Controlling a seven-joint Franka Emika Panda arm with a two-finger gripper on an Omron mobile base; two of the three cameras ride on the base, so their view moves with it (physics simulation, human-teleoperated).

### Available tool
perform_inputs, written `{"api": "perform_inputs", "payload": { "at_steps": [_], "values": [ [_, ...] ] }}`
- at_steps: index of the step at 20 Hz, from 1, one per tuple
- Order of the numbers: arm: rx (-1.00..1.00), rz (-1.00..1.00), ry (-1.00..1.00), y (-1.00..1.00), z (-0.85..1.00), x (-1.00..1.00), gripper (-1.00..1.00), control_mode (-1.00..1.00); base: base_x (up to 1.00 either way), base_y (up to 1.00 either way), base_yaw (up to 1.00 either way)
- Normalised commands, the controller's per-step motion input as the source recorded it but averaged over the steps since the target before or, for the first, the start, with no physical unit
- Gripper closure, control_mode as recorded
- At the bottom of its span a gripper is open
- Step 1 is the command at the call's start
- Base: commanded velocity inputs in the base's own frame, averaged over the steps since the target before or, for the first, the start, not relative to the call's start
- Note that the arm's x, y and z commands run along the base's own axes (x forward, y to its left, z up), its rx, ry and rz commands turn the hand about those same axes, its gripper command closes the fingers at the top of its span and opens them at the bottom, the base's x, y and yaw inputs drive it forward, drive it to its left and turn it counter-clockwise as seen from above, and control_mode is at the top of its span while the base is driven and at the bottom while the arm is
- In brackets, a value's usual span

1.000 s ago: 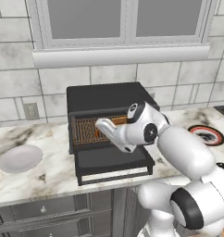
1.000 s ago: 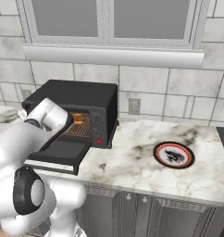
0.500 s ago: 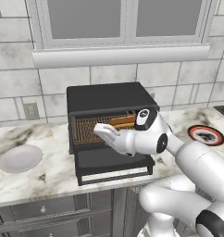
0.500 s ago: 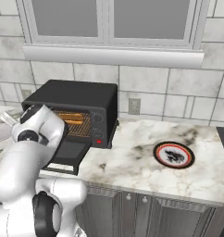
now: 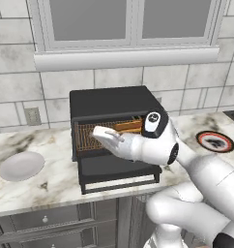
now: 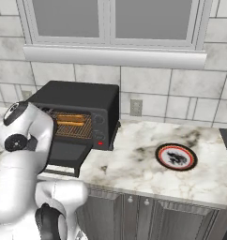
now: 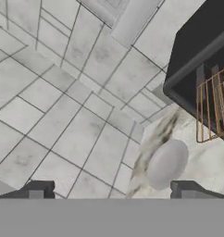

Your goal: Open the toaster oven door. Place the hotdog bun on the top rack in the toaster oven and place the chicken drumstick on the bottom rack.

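Because the door is already folded down, the entries run from the carrying surface to the smallest item.

- Counter (image 5: 51, 186): marble, beneath the jaws and carrying everything else.
- Toaster oven (image 5: 109, 99): black box just behind and beside the jaws, cavity exposed for loading.
- Toaster oven door (image 5: 116, 167): lies flat and low in front of the cavity, under the wrist, so both shelves are reachable.
- Top rack (image 5: 87, 131): brownish wire shelf level with the jaws; it carries the bun. The bottom rack (image 5: 90, 145) sits just under it and looks bare, though it is partly hidden by the hand.
- White plate (image 5: 22, 164): ahead of the jaws on the counter, apart from the oven. It appears empty.
- Patterned plate (image 5: 214, 141): well behind the jaws, on the far side of the oven.
- Hotdog bun (image 5: 128, 126): lies lengthwise on the top rack, behind the jaws; that half of the task looks finished.
- Gripper (image 7: 109, 190): jaws spread wide, holding nothing, pointed away from the cavity toward the white plate, probably to look for the chicken drumstick, which cannot be made out.
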Motion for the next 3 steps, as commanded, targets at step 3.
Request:
{"api": "perform_inputs", "payload": {
  "at_steps": [3],
  "values": [
    [-0.03, 0.12, 0.00, 0.16, 1.00, -0.70, -1.00, -1.00, 0.00, 0.00, 0.00]
  ]
}}
